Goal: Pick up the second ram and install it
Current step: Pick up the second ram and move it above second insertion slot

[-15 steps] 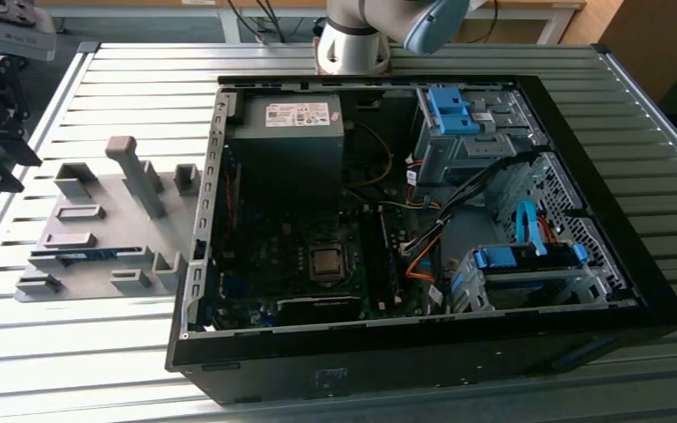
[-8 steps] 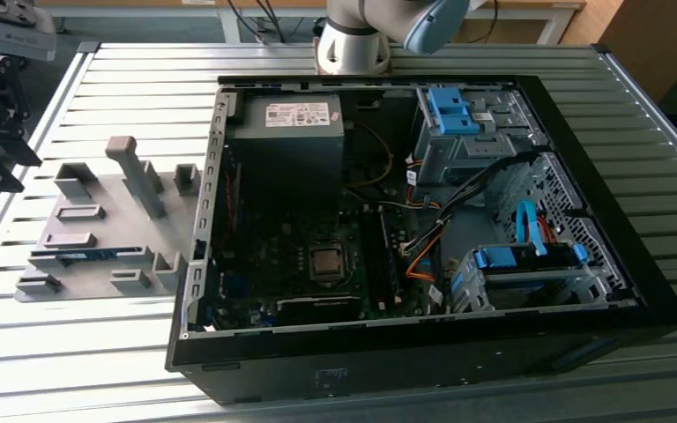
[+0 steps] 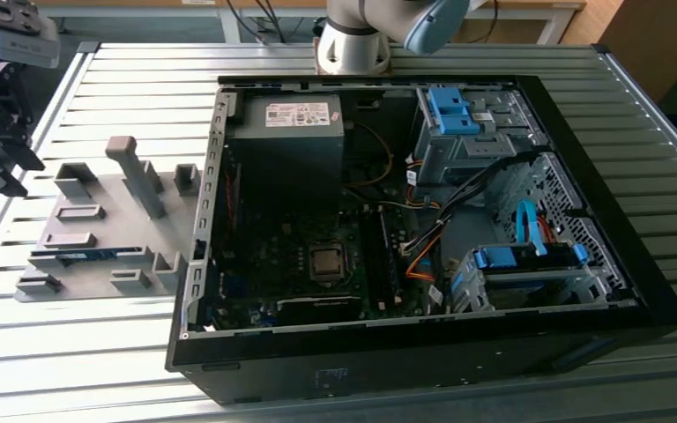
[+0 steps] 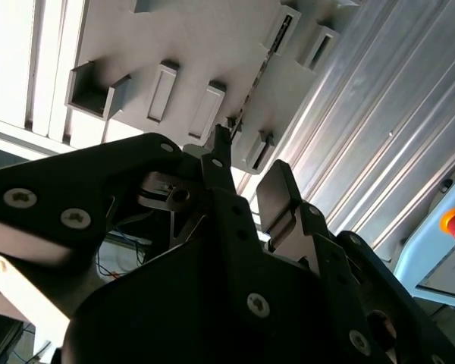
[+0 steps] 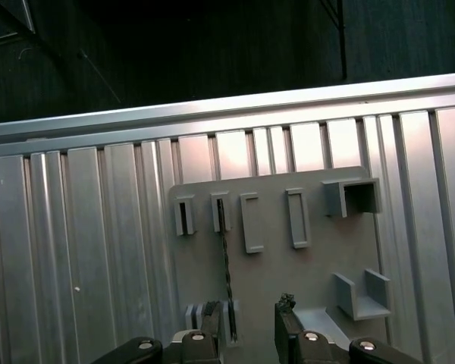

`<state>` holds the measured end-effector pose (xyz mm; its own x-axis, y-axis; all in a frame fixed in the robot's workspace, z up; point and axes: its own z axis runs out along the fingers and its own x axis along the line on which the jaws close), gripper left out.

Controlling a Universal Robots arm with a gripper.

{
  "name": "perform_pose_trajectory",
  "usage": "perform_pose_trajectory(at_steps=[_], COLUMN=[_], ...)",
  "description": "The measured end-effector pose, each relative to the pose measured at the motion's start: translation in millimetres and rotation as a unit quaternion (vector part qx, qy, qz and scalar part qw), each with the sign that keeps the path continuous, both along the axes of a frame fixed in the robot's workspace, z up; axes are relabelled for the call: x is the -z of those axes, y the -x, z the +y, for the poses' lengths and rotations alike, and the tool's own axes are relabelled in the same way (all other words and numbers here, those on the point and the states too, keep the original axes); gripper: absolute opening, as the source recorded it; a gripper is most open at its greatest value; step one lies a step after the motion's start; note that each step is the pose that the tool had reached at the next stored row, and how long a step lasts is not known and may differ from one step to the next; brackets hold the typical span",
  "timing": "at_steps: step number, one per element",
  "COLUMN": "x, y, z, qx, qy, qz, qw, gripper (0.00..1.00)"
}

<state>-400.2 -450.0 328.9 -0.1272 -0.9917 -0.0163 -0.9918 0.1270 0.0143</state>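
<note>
While the second ram (image 5: 226,273) stands edgewise in a slot of the gray holder (image 5: 318,280), the gripper (image 5: 246,330) hovers over it. Its fingers (image 5: 285,317) are spread apart, empty.

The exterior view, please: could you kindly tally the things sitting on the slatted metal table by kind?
Open computer case: 1
Grey holder plate: 1
Ram stick, standing in the plate: 1
Total: 3
</note>
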Motion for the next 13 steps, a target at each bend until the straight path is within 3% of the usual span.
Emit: perform_pose_trajectory(at_steps=[13], x=[23.3], y=[-0.9], z=[-3.2], qx=[0.000], qy=[0.0000], qz=[0.0007], qw=[1.0000], gripper=[0.42])
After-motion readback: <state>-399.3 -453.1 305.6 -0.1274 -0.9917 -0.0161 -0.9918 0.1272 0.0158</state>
